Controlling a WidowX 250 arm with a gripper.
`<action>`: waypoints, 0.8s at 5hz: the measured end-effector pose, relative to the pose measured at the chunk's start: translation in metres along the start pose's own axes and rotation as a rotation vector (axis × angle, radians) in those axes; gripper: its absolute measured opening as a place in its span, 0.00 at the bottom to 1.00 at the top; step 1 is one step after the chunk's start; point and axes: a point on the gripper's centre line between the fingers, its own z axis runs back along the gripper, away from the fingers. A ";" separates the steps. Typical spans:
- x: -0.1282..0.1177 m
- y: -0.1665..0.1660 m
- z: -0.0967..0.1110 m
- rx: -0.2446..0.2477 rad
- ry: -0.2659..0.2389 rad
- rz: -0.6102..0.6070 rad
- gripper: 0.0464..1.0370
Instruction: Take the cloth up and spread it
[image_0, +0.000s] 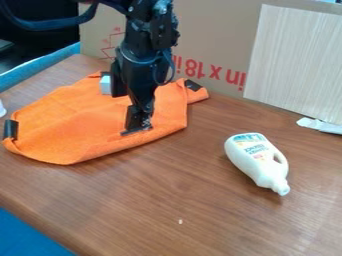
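Note:
The black gripper (137, 126) hangs down from the top of the view, its tips over the right half of the orange cloth (73, 120), well above the fabric. How its fingers stand is hard to make out. The cloth lies mostly flat on the left of the wooden table, with a rounded front edge. Black patches mark its left corner and its back right corner, where a narrow flap sticks out to the right. The arm hides part of the cloth's back middle.
A white bottle (254, 157) lies on the table (160, 200) at the right. Behind stand a cardboard panel (214, 35) and a pale board (297, 60). A small white block (105, 85) is beside the arm. A white item (320, 125) lies at the right edge.

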 end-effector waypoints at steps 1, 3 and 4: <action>0.000 -0.005 -0.008 -0.022 0.020 -0.008 0.96; -0.006 0.009 -0.020 -0.088 0.022 0.024 0.96; -0.010 0.021 -0.025 -0.156 -0.014 0.036 0.96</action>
